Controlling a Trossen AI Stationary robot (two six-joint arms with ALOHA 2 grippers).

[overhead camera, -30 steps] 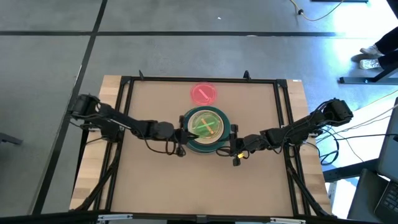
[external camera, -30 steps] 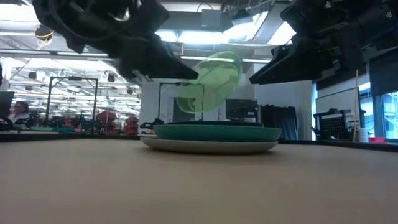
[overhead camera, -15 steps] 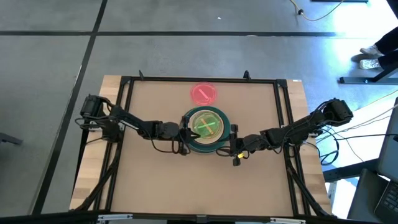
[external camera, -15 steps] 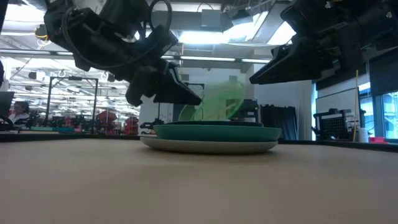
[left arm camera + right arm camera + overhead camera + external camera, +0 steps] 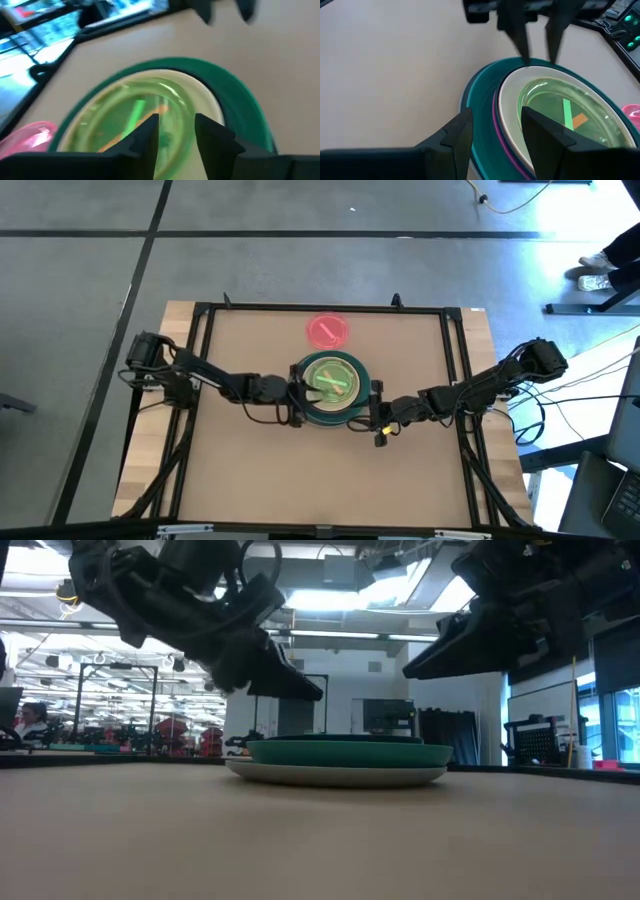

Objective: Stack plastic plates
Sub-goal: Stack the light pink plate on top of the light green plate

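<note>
low view: green plate (image 5: 330,380) now flat, left hand (image 5: 297,402) apart.

Glossy translucent green plate (image 5: 330,380), matt wood table (image 5: 250,470).

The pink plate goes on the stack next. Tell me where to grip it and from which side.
Grip the pink plate by its thin rim, on the edge facing the stack. It seems to lie flat on the table, alone, so fingers likely must straddle the rim from above. The left end effector, open beside the stack, looks nearest.
</note>
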